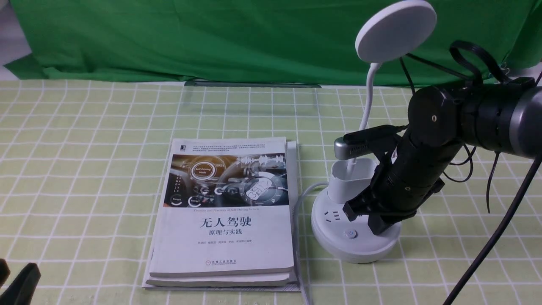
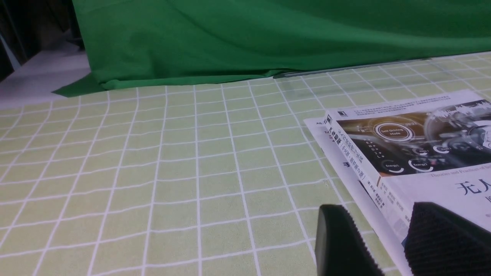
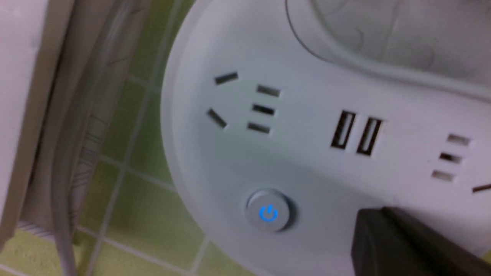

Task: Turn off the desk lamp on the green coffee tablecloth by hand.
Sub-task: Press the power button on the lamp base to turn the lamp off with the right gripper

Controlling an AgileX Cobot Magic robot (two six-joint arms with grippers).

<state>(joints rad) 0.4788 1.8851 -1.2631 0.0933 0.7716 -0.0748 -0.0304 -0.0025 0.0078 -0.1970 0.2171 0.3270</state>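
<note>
Standing on the pale yellow-green gridded tablecloth (image 1: pixel 84 169), right of two stacked white books (image 1: pixel 224 237), the white disc-headed desk lamp (image 1: pixel 338 243) has the black right pincer (image 1: pixel 364 220) over its round base; it is nearly closed. At near left, the left pincer (image 2: pixel 374 218) is spread.

Front overview; right wrist close over desk lamp (image 3: pixel 307 161)

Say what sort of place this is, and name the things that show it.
Probably a staged study desk in a robot lab: a desk lamp and a stack of books sit on a checked tablecloth, a plain green backdrop cloth hangs behind, and a robot arm reaches over the lamp's base.
</note>
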